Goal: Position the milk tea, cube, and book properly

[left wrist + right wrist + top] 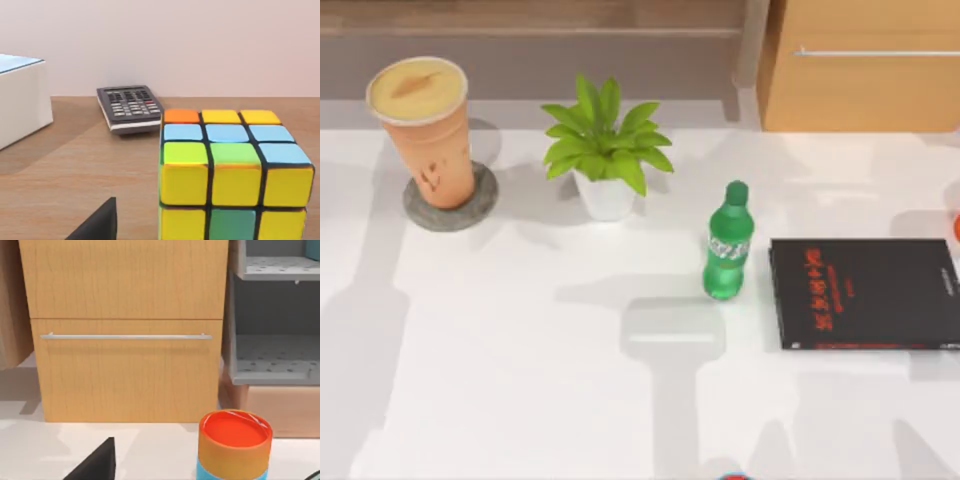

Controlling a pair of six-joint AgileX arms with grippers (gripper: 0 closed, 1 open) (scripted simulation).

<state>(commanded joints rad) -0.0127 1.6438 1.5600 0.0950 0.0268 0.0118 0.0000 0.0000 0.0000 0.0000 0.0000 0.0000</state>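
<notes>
The milk tea (423,130), an orange-brown cup with a creamy top, stands on a grey coaster (480,205) at the table's far left. In the left wrist view the cube (232,175) sits close up on a wooden surface, with yellow, blue, orange and green squares. My left gripper (205,236) is open just before it, one dark fingertip (97,225) beside the cube and apart from it. Farther back lies a white box with a light-blue top. My right gripper (205,476) is open and holds nothing.
A potted plant (605,150), a green bottle (727,245) and a black book with red lettering (865,293) stand on the white table. A calculator (130,107) lies behind the cube. The right wrist faces a wooden drawer cabinet (125,330), a grey shelf (275,360) and an orange-lidded can (234,442).
</notes>
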